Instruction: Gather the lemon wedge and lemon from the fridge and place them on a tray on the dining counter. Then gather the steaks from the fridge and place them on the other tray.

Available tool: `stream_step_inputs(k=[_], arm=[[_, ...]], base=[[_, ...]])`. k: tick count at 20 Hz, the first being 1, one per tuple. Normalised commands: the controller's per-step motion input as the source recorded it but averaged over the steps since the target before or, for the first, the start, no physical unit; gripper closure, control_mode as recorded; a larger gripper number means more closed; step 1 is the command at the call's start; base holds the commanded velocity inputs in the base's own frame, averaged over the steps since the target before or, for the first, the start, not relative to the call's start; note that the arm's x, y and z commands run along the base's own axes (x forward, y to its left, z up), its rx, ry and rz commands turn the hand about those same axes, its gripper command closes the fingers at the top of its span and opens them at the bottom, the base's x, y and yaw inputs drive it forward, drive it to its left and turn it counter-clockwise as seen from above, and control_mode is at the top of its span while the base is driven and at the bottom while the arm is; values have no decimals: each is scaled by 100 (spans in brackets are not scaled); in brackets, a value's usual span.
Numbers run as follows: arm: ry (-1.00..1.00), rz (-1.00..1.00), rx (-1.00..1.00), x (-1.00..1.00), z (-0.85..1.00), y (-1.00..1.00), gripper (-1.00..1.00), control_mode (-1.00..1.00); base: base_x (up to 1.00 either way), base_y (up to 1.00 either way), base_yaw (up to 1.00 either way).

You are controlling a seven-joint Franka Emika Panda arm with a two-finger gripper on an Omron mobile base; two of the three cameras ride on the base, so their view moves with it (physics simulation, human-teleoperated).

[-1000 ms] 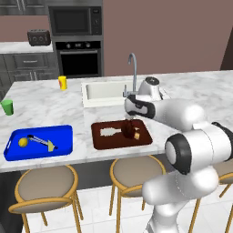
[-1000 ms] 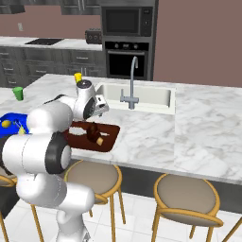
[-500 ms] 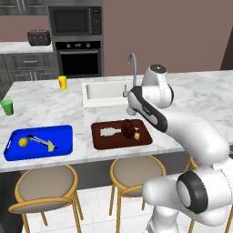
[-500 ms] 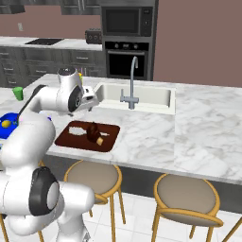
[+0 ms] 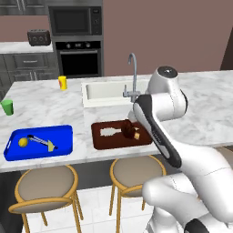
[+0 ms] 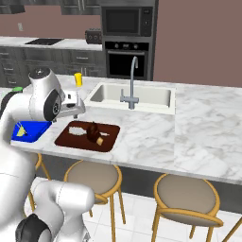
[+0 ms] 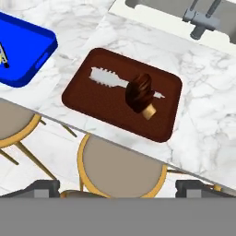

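Observation:
On the dining counter (image 5: 195,113) lies a blue tray (image 5: 63,132) holding the lemon (image 5: 22,142) and the lemon wedge (image 5: 52,147) beside a thin utensil. To its right is a brown tray (image 5: 104,141) (image 7: 87,92) (image 6: 71,139). It carries a dark brown steak (image 7: 139,91) (image 5: 129,129) (image 6: 93,130) with a small tan piece at its end, and a whitish ribbed item (image 7: 105,77). My gripper (image 7: 120,188) (image 6: 78,112) hovers well above the brown tray, open wide, with nothing between its fingers.
A sink (image 5: 107,91) with a tall faucet (image 5: 133,77) sits behind the brown tray. A yellow cup (image 5: 63,82) and a green cup (image 5: 7,107) stand on the counter's left. Round stools (image 5: 45,186) (image 5: 132,170) line the near edge.
The arm has folded back and lifted up from low over the brown tray. The gripper stayed open. The steak and both trays have not moved.

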Motion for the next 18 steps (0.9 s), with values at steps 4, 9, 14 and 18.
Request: stream_step_inputs(k=[4, 9, 14, 18], arm=[[-5, -10, 2, -88, 11, 0, -100, -100], [-12, 0, -1, -89, -2, 26, -100, -100], [-3, 0, 0, -19, -1, 9, -100, 100], [0, 0, 0, 0, 0, 0, -100, 100]], base=[[0, 0, 0], [0, 0, 0], [-69, 53, 0], [-45, 100, 0]])
